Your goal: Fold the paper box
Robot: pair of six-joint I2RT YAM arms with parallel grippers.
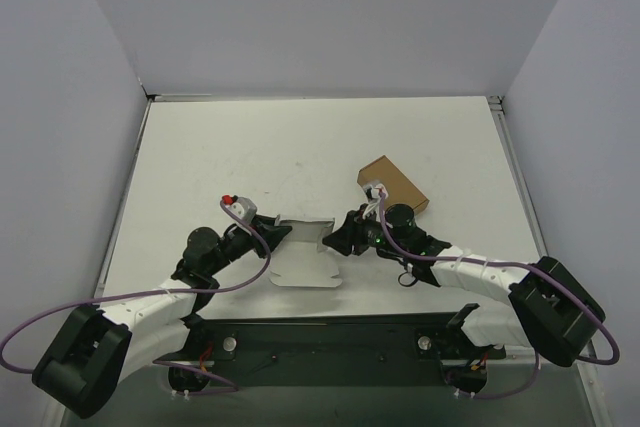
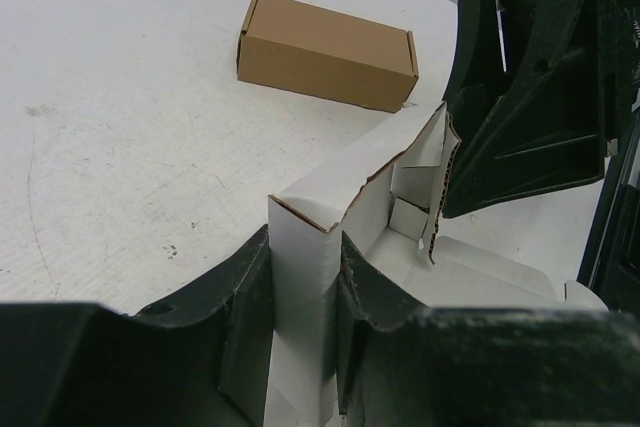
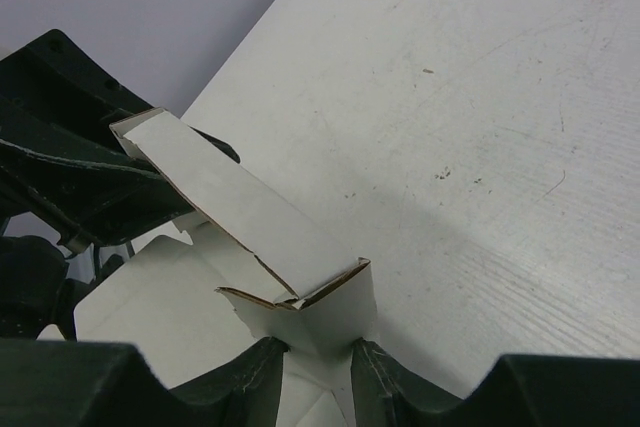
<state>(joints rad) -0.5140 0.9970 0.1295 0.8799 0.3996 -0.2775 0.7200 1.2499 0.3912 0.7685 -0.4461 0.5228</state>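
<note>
the paper box (image 1: 305, 255) is held up above the counter (image 1: 200, 157) just off the brown cardboard box (image 1: 393, 184), on the side toward the arm bases and a bit left. it's half folded, with one long wall standing. the left hand (image 1: 278, 234) is clamped on the end wall farthest from the brown box, i'd guess to pin that side upright. the right hand (image 1: 337, 237), at the end nearest the brown box, has its fingers pressed either side of a corner flap, looks like it's squeezing the crease in. holding both ends probably stops the thin card springing flat.
</note>
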